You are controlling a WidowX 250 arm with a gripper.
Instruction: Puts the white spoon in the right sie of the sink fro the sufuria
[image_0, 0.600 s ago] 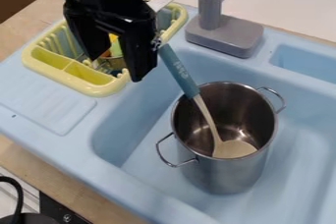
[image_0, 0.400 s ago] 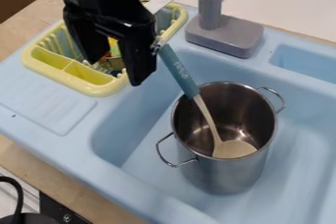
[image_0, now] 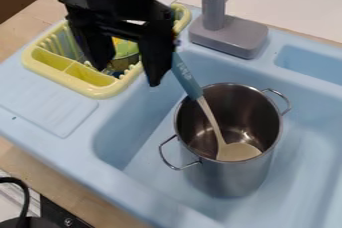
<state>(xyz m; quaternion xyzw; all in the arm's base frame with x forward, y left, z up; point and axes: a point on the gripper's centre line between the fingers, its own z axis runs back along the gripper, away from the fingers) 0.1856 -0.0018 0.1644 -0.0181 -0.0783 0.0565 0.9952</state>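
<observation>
Because the white spoon with the blue handle lies outside the gap of the black two-finger gripper, the sideways relation between them is what matters most here. In the camera view, the gripper hangs to the left of the handle, and its fingers are spread apart with nothing held between them. The upper end of the handle is just beside the right-hand finger in this view; whether they touch, I cannot tell.

The spoon leans inside the tall, shiny steel sufuria, which stands in the light blue plastic sink. Its long axis runs at a slant: from the handle's upper end, near the gripper, down to the right, over the rim, to the pale bowl inside the pot. So the handle is the nearer part, and the bowl is the farther one.

In my judgement, the step in hand is to line up for the grasp, and the carrying part of the task remains to be done. The gripper should probably shift towards the right of the view, so that the handle comes between the two fingers, not outside them. If it goes down without this shift, the nearer finger could push the handle and turn the spoon along the rim.
</observation>
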